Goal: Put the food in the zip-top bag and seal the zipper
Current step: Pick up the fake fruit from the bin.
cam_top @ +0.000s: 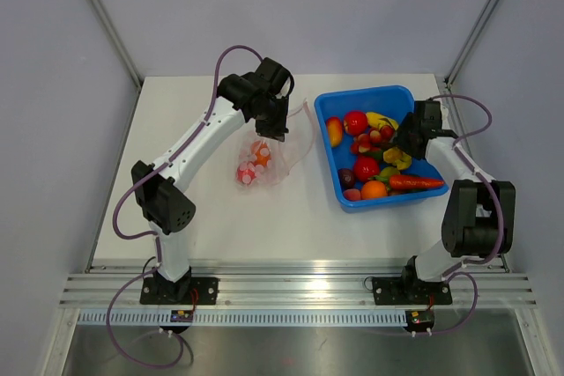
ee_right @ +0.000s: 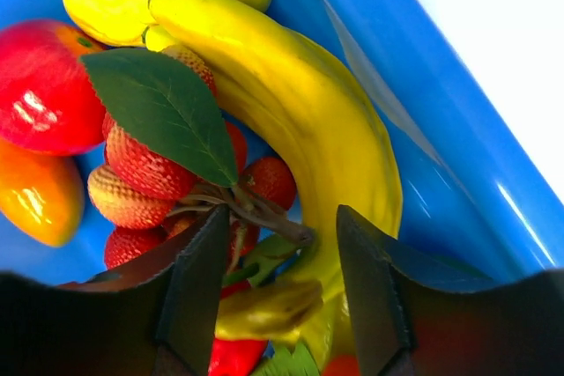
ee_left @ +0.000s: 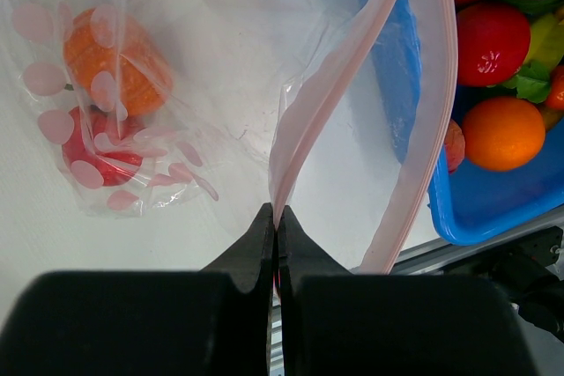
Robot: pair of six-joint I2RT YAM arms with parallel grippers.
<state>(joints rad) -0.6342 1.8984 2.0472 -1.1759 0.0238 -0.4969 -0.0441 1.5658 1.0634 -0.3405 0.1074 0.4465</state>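
Note:
The clear zip-top bag (cam_top: 269, 160) with pink dots lies on the white table left of the blue tray (cam_top: 368, 94). It holds an orange fruit (ee_left: 115, 63) and a red one (ee_left: 97, 151). My left gripper (ee_left: 276, 210) is shut on the bag's mouth edge at the pink zipper strip (ee_left: 326, 85) and holds the mouth open; it shows above the bag in the top view (cam_top: 275, 129). My right gripper (ee_right: 282, 217) is open, low in the tray (ee_right: 441, 173), its fingers either side of the banana (ee_right: 300, 103) and the stem of a red berry bunch (ee_right: 141, 165).
The tray holds several more toy foods: a carrot (cam_top: 414, 182), an orange (ee_left: 502, 134), a red apple (ee_left: 492, 41), a red-orange fruit (ee_right: 44, 85). The bag's open edge lies close to the tray's left wall (ee_left: 397, 85). Grey walls enclose the table.

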